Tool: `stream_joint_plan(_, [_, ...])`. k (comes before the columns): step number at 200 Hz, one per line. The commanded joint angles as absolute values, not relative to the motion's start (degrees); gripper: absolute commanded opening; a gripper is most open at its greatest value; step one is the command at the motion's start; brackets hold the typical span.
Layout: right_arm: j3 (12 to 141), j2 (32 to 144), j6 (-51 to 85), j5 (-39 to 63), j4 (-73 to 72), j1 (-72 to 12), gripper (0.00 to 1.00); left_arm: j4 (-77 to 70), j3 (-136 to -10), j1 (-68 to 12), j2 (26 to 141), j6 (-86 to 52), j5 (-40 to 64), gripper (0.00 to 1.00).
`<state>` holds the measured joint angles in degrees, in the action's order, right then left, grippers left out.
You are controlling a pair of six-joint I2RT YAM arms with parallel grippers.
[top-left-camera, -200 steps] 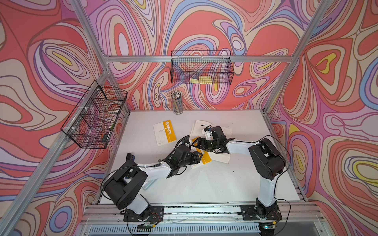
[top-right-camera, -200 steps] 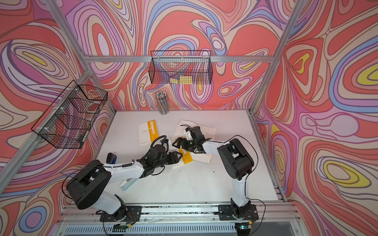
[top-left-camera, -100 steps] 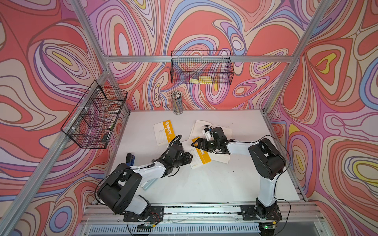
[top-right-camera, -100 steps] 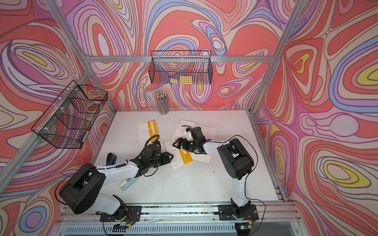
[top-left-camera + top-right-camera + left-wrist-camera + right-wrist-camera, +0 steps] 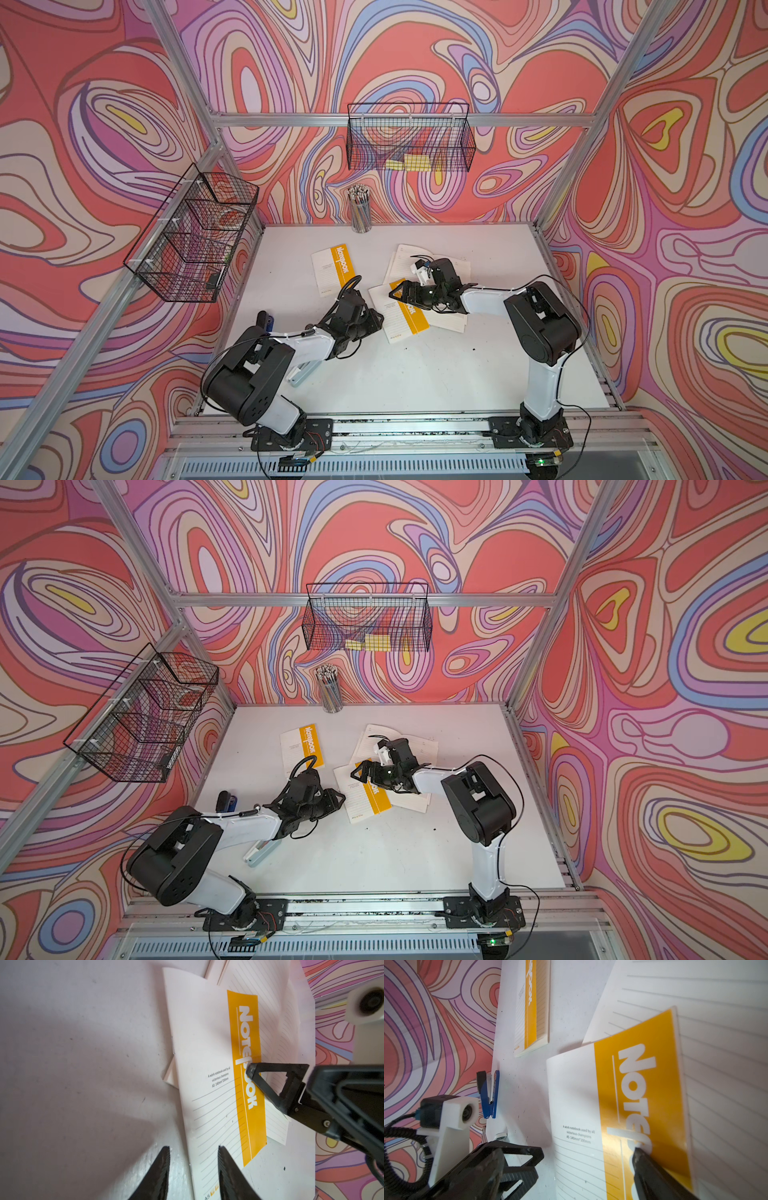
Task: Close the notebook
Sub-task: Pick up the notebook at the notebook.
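– Orange band down a white cover, "Notebook" in white letters: the notebook (image 5: 410, 318) lies cover up and flat, about midway across the table (image 5: 415, 374). Some lined pages (image 5: 276, 1022) spread from under it; can't tell whose.

– Two of those covers by my count, second notebook (image 5: 332, 270) flat farther back. The right hand (image 5: 397, 293) has a fingertip (image 5: 250, 1071) on the band, its fingers spread wide. The left hand (image 5: 193, 1149) sits half-spread at the cover's edge, gripping nothing. Around: blue stapler (image 5: 268, 322), pale stapler (image 5: 301, 372) by the left arm (image 5: 307, 345), one pencil cup (image 5: 360, 210) at the back.
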<state>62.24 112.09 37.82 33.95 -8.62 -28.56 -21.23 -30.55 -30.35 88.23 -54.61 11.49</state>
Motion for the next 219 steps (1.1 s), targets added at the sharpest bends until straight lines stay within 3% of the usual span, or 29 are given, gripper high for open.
stream_joint_plan(1, [60.73, 112.86, 37.77, 33.18, -6.51, -28.23, 0.98, -27.63, -27.80, -29.93, 90.61, -58.14, 12.80, 0.39])
stream_joint_plan(105, [61.00, 112.85, 37.45, 33.43, -6.31, -28.21, 0.98, -43.61, -24.47, -28.86, 98.65, -66.03, 16.70, 0.37])
stream_joint_plan(141, [61.03, 112.76, 37.35, 33.42, -6.21, -28.26, 0.98, -55.60, -21.38, -28.30, 102.95, -67.84, 19.06, 0.36])
stream_joint_plan(187, [61.43, 112.75, 37.40, 33.56, -5.98, -28.27, 0.98, -75.90, -18.64, -27.80, 112.45, -71.09, 22.19, 0.27])
stream_joint_plan(219, [61.53, 112.52, 37.36, 33.42, -5.67, -28.26, 0.98, -75.87, -19.30, -27.77, 113.16, -70.05, 23.31, 0.21])
